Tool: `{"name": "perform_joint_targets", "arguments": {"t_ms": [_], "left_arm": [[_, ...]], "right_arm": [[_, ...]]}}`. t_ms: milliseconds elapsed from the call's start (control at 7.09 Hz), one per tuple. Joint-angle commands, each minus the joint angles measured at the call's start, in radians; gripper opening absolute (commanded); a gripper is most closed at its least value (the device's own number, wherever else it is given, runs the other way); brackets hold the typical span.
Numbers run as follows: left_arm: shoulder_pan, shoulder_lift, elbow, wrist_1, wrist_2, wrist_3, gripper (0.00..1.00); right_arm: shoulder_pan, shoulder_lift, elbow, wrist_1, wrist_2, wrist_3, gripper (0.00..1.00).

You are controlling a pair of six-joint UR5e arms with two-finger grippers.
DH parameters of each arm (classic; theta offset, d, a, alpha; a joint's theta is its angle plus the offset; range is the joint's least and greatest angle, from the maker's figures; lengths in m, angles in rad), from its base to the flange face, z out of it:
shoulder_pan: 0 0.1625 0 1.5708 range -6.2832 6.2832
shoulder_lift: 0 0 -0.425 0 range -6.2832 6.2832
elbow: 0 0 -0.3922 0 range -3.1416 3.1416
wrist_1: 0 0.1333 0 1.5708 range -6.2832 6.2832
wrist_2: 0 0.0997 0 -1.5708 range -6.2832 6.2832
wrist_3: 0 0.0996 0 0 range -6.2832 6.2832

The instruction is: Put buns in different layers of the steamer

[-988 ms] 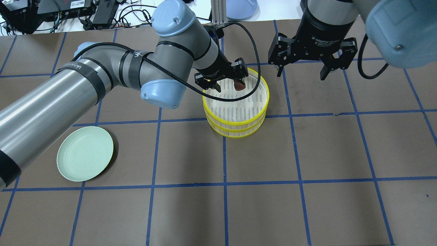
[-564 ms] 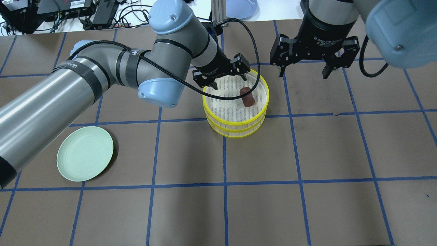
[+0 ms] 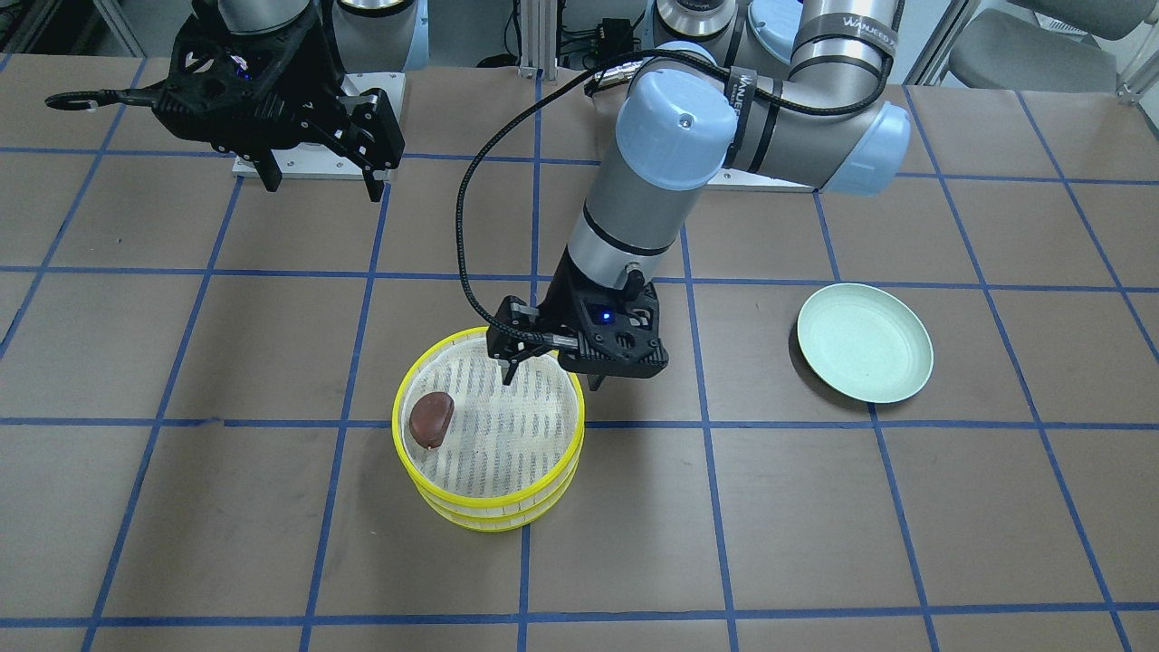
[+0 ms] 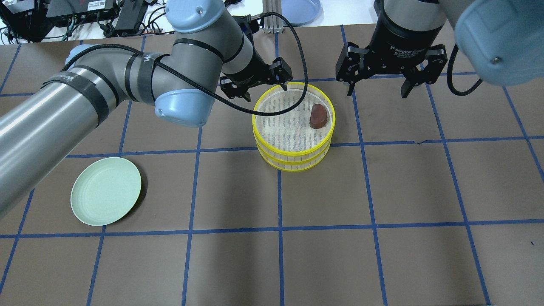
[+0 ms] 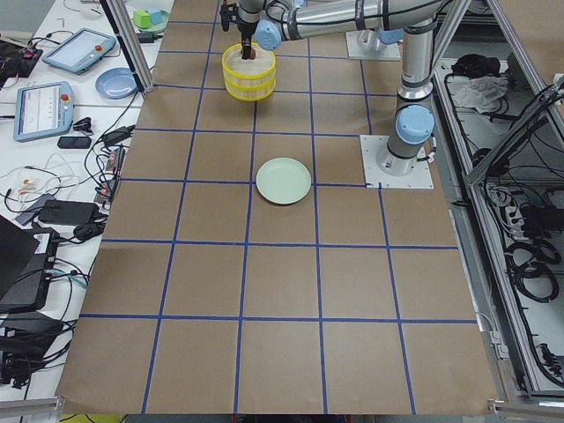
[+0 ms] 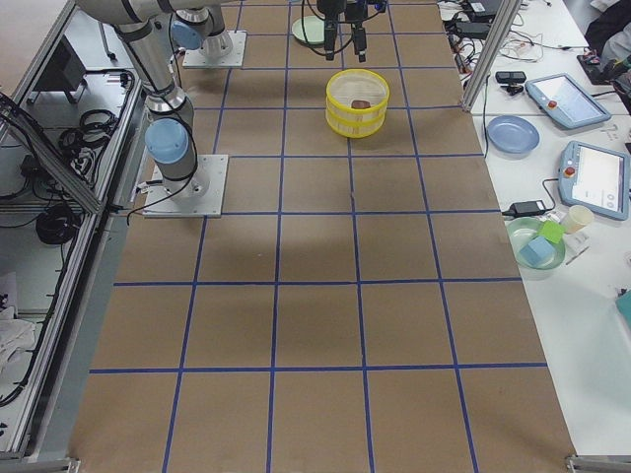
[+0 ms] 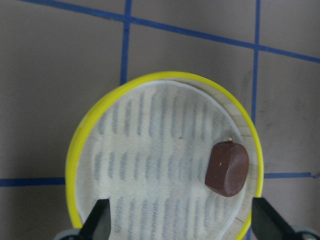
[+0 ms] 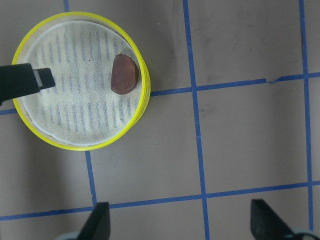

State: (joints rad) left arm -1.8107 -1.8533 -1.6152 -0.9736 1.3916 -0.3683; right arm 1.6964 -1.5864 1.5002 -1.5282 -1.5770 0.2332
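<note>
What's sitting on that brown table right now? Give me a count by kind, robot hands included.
Steamer trays: 2, stacked
Brown bun: 1
Green plate: 1
Robot hands: 2, the left hand and the right hand
Total: 6

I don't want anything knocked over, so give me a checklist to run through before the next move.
1. Glossy dark reddish-brown oval bun lies in the top yellow-rimmed steamer tray: ok.
2. Left gripper open, clear of that bun: ok.
3. Right gripper open, holding nothing: ok.
4. Pale cream-white bun in the lower yellow-rimmed tray: cannot tell, its inside is hidden.
5. Pale green round plate holds no bun: ok.
</note>
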Motion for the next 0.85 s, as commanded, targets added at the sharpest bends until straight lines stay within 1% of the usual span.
{"name": "perform_joint_targets", "arguments": {"t_ms": [0,141,282,423,706], "left_arm": [[0.08,0.076,0.005,-0.151,0.097,0.08,1.0],[0.108,0.129,0.009,-0.234,0.156,0.116,1.0],[0.138,0.175,0.011,-0.32,0.252,0.252,1.0],[0.172,0.215,0.011,-0.341,0.25,0.288,1.0],[0.189,0.294,0.005,-0.437,0.247,0.29,1.0]], "right_arm": [[-0.001,-0.001,0.0,-0.001,0.003,0.0,1.0],[-0.001,0.0,0.0,-0.003,0.002,-0.002,1.0],[-0.001,0.0,0.0,-0.001,-0.003,0.0,1.0],[-0.001,-0.001,0.0,-0.001,-0.003,0.0,1.0],[-0.001,0.0,0.0,-0.001,-0.003,0.0,1.0]]}}
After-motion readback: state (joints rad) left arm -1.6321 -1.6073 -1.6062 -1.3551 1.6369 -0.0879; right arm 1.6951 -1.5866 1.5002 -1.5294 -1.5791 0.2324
